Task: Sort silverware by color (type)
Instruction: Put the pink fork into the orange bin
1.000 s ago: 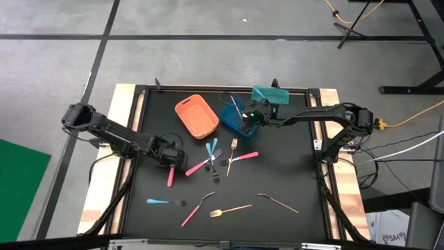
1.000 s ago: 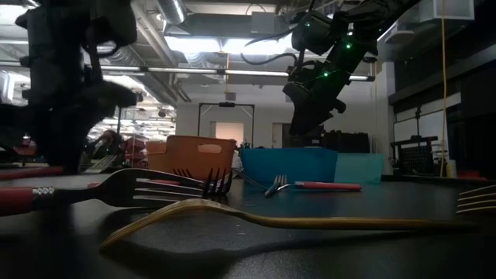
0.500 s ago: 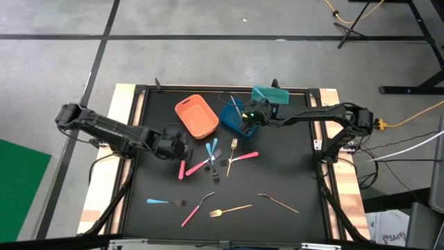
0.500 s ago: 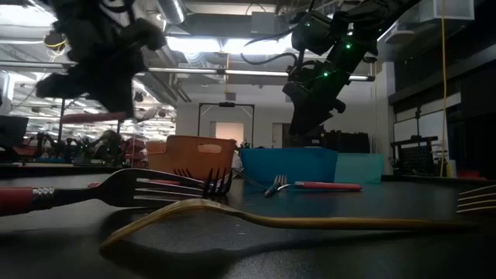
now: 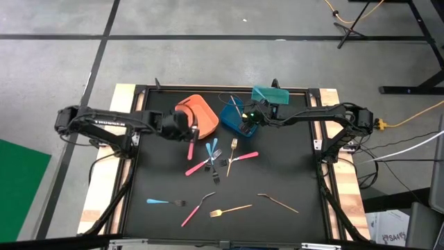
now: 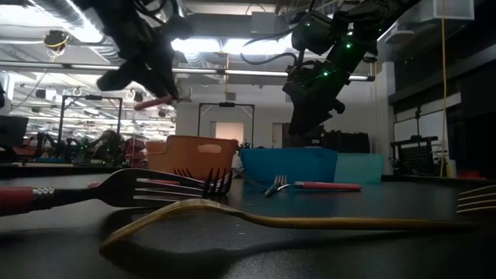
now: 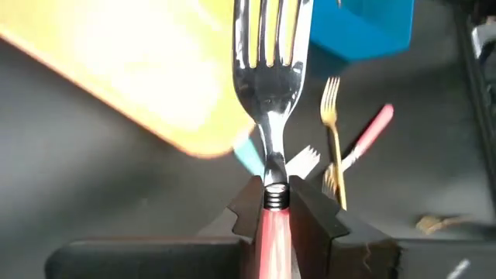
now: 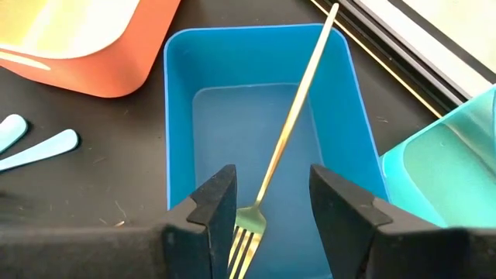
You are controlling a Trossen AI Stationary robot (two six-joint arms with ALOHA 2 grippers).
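My left gripper point(image 5: 187, 129) is shut on a pink-handled fork point(image 5: 191, 147), up in the air at the near edge of the orange bin point(image 5: 197, 115). In the left wrist view the fork's metal head point(image 7: 267, 77) stands out before the orange bin point(image 7: 116, 62). My right gripper point(image 8: 271, 186) hovers open over the blue bin point(image 8: 263, 116). A gold fork point(image 8: 294, 116) lies in that bin, its handle end leaning on the far rim and its tines below the open fingers. More silverware point(image 5: 215, 158) lies on the black mat. My left gripper pinches the fork between its two fingers at the top of the pink handle point(image 7: 273, 225), just behind the metal collar. The metal head sticks out beyond the fingertips. The fork is lifted clear of the table, its handle point(image 5: 191, 149) trailing toward the near edge.
A teal bin point(image 5: 270, 94) stands at the far edge beside the blue bin point(image 5: 236, 117). Pink, light-blue and gold pieces lie mid-mat point(image 5: 234, 147) and near the front: a blue one point(image 5: 158, 201), a pink one point(image 5: 191, 215), gold ones point(image 5: 232, 208) point(image 5: 277, 202).
My left gripper has risen from the mat with the pink fork and swung toward the far edge and right, up to the orange bin. It has rolled, turning the fork about. The fork, earlier low over the mat, now hangs clear in the air.
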